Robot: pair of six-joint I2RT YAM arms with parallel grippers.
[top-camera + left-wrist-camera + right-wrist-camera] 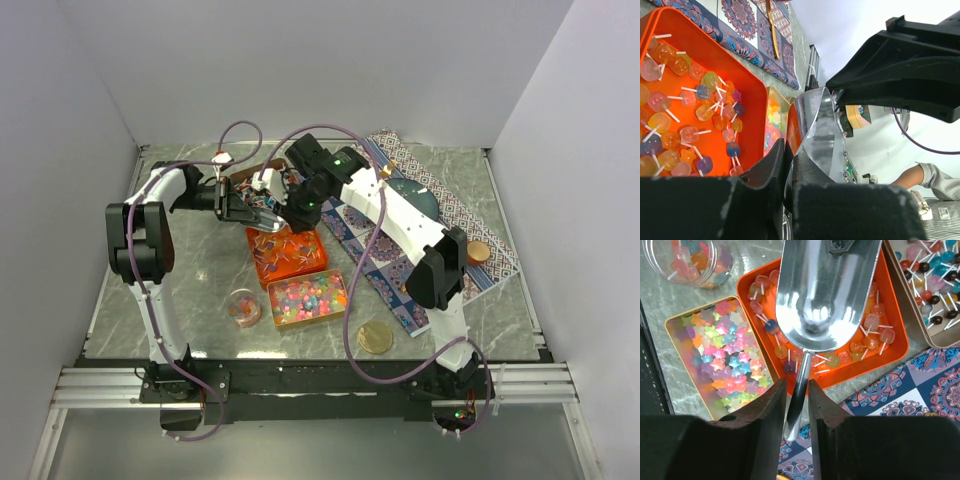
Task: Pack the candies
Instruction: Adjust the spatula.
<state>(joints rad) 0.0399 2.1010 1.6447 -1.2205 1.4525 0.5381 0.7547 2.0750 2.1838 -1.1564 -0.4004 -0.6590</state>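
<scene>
You are holding the scoop [827, 295] with your left gripper only, directly over the orange tin [860, 372]. Your right fingers [765, 410] are open around its thin handle on the side of the orange tin that faces the patterned cloth [450, 215]. Your left fingers [765, 167] are clamping, nearly flat together, on the front lip of the bowl from the tin's opposite side, as far as the left wrist view is showing. Bringing both hands to it like this is probably serving either to pass the tool across or to square it up in the right grip, since the slim handle could be twisting under a load. The bowl is looking empty and is hanging above the sweets, not among them.

The candies are lying in containers. Lollipops [872, 340] are filling the orange tin under the scoop. Star-shaped jellies [732, 355] are sitting in the gold tin [674, 340] just beside the orange tin's near side. A few more lollipops are lying in the round jar [662, 267] off the orange tin's near left corner.

Everything is resting on a grey marbled worktop [200, 270], which is looking smooth enough that a nudged tin could be sliding. White walls [300, 60] are boxing the cell in on three sides, and someone's forearm [912, 176] is showing beyond it.
</scene>
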